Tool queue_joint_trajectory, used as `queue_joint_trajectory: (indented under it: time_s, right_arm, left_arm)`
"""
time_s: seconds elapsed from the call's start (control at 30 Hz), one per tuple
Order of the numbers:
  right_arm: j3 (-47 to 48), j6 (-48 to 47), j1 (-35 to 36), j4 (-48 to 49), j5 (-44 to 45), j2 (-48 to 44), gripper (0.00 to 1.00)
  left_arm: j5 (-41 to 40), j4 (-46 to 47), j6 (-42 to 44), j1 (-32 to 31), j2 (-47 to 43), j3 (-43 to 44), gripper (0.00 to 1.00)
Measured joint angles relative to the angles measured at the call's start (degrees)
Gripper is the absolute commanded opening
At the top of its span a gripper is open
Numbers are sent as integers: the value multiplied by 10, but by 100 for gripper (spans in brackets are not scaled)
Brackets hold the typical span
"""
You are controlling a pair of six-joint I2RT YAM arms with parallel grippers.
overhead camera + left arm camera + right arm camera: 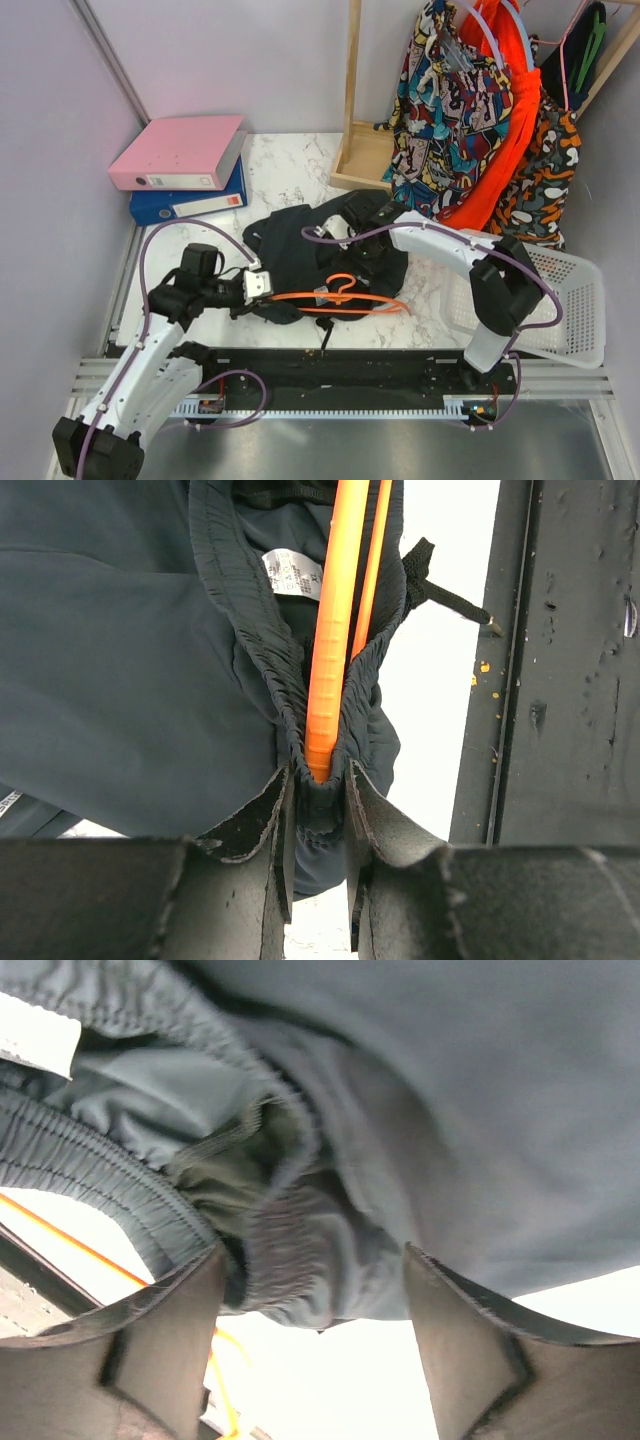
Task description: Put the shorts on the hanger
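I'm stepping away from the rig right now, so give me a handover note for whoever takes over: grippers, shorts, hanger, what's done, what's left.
Left gripper: shut on one end of the thin orange wire-like hanger, with the waistband of the black fabric shorts pinched along with it.
Right gripper: jaws wide, bunched waistband between them; grip unclear.
Shorts lie crumpled on the marble table, hanger at their near edge.
Done: hanger end sits inside the waistband.
Left: getting the shorts hung on the hanger.
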Motion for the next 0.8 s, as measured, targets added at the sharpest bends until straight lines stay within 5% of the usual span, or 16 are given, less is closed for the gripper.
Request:
queue_joint_trajectory:
  time_s: [0.17, 0.63, 0.8]
  right_arm:
    - [-36, -1, 23, -2, 37, 0, 68]
    - [-63, -49, -76, -2, 34, -5, 0]
    - [-66, -62, -115, 6, -2, -12, 0]
  left_arm:
    - [0, 0, 0, 0, 0, 0, 2]
    - [52, -28, 14, 95, -36, 3, 2]
    - [82, -51, 50, 129, -12, 21, 2]
